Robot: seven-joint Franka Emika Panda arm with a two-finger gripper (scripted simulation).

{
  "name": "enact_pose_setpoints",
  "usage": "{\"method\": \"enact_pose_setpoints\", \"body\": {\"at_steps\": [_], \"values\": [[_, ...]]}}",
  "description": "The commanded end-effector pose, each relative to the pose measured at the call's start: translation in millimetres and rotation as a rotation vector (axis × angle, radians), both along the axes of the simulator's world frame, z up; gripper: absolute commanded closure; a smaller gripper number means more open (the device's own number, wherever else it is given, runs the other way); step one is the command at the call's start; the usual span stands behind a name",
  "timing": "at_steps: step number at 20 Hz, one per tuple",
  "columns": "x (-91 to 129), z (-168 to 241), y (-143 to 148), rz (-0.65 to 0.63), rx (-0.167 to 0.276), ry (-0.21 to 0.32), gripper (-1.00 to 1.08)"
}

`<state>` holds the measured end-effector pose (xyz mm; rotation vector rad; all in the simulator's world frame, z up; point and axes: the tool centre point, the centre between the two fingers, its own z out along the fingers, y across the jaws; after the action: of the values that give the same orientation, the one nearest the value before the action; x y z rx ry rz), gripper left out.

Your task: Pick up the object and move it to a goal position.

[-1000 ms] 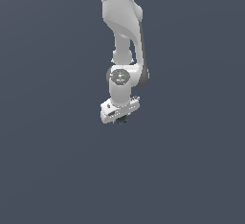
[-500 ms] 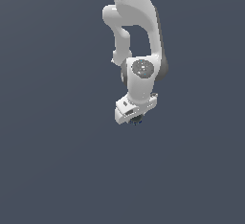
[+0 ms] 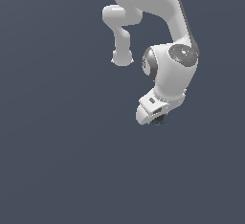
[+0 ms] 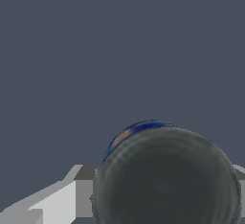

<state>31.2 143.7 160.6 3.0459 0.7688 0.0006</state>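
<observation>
Slate-grey background fills both views, plain and unbroken. In the exterior view we see the white arm bending down from the top edge, its wrist turned toward the exterior view's right, with the hand hanging at its lowest end. A small dark roundish object peeks out just beneath the hand's white body, touching or pressed close against it. In the wrist view, a large dark rounded shape with a blue rim sits right up against the camera, with grey and white parts of the hand beside it. The fingers are hidden, so we cannot tell whether the hand is clamped on the object or merely around it.
</observation>
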Motion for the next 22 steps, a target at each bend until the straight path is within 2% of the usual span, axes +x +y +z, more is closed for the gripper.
{"method": "enact_pose_setpoints", "body": {"at_steps": [1,11,22], "values": [[9,15,17,-0.001,0.000,0.000,1.08],[35,54,63,-0.001,0.000,0.000,1.08],[45,66,78,-0.001,0.000,0.000,1.08]]}}
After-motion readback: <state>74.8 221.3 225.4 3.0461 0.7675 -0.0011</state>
